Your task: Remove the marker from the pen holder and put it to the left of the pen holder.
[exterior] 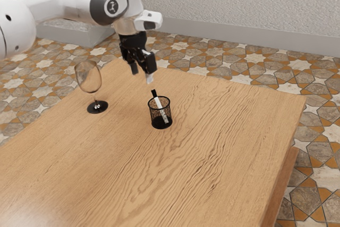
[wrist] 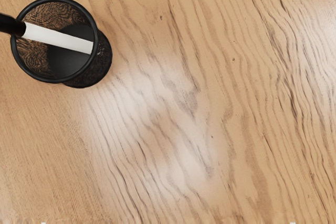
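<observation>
Over your light-brown, wood-grained table [exterior: 228,147], your black two-finger gripper [exterior: 142,76] is just hanging there, spread wide. Your round black mesh pen holder [exterior: 153,115] stands upright, and the slim white marker [wrist: 58,38] leans inside it, black end poking past the rim.

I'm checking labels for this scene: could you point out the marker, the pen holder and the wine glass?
Marker [wrist: 59,39]: wrist view, white barrel.
Pen holder [exterior: 153,117]: exterior view, mesh wall.
Wine glass [exterior: 94,108]: exterior view, black base.
</observation>
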Action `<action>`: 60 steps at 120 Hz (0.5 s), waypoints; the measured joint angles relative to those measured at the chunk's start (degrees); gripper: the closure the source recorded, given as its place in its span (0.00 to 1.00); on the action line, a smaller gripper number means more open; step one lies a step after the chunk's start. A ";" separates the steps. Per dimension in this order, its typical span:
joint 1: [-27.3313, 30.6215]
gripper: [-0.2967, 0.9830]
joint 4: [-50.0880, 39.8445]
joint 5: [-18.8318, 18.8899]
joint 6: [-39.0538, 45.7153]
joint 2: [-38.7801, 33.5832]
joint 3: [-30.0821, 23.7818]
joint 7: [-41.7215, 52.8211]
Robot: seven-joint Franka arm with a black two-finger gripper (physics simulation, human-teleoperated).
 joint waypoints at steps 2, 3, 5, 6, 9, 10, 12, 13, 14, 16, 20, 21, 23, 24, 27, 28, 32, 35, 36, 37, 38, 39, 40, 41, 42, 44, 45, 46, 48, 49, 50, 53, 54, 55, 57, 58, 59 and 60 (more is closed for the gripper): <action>-0.01 0.33 -0.25 0.04 -0.70 -0.41 -0.17 0.31; -0.01 0.33 -0.36 0.06 -1.04 -0.57 -0.24 0.46; 0.00 0.32 -0.54 0.09 -1.66 -0.82 -0.35 0.76; 0.01 0.32 -0.61 0.11 -1.95 -0.91 -0.39 0.90; 0.06 0.31 -0.76 0.17 -2.76 -1.03 -0.48 1.32; 0.07 0.31 -0.78 0.18 -3.01 -0.99 -0.49 1.46; 0.09 0.30 -0.80 0.22 -3.46 -0.65 -0.51 1.73; 0.06 0.30 -0.77 0.23 -3.65 -0.25 -0.47 1.87; 0.07 0.29 -0.76 0.23 -3.84 0.12 -0.43 2.00; 0.09 0.29 -0.67 0.23 -4.15 1.03 -0.30 2.25; 0.19 0.28 -0.11 0.20 -4.52 3.23 -0.04 2.73; 0.19 0.28 0.11 0.17 -4.58 3.80 0.06 2.84; 0.20 0.28 0.52 0.12 -4.67 4.80 0.29 3.05; 0.20 0.27 0.72 0.09 -4.70 5.25 0.43 3.14; 0.23 0.27 1.40 0.00 -4.70 6.69 0.79 3.41; 0.24 0.27 1.63 -0.02 -4.69 7.09 0.87 3.50; 0.16 0.26 2.93 -0.11 -4.61 8.98 1.34 3.84; 0.13 0.26 3.67 -0.16 -4.54 10.10 1.68 4.08; 0.13 0.26 3.87 -0.17 -4.52 10.43 1.77 4.16; 0.12 0.26 4.08 -0.17 -4.50 10.82 1.87 4.23; 0.11 0.26 4.27 -0.18 -4.49 11.17 1.97 4.29; 0.08 0.26 4.54 -0.18 -4.47 11.59 2.14 4.33; 0.07 0.25 4.77 -0.19 -4.45 11.95 2.30 4.36; 0.07 0.25 5.32 -0.19 -4.44 12.56 2.44 4.34; 0.07 0.25 5.79 -0.20 -4.43 13.09 2.57 4.32; 0.08 0.25 6.77 -0.20 -4.41 14.09 2.77 4.28; 0.09 0.25 7.64 -0.20 -4.40 14.89 2.85 4.27; 0.14 0.25 8.51 -0.20 -4.39 15.70 2.90 4.25; 0.23 0.25 10.29 -0.20 -4.37 17.29 2.99 4.23; 0.28 0.26 11.41 -0.21 -4.36 18.18 3.01 4.21; 0.33 0.26 12.38 -0.21 -4.35 18.95 3.03 4.20; 0.45 0.26 15.33 -0.25 -4.32 21.03 3.03 4.16; 0.50 0.26 16.31 -0.26 -4.31 21.62 3.02 4.15; 0.58 0.26 17.31 -0.32 -4.30 22.17 3.01 4.14; 0.83 0.26 19.11 -0.54 -4.26 23.11 3.01 4.11; 1.02 0.27 19.92 -0.71 -4.24 23.52 3.01 4.10; 1.23 0.27 20.66 -0.90 -4.19 23.90 3.02 4.09; 1.42 0.27 21.29 -1.08 -4.15 24.23 3.03 4.08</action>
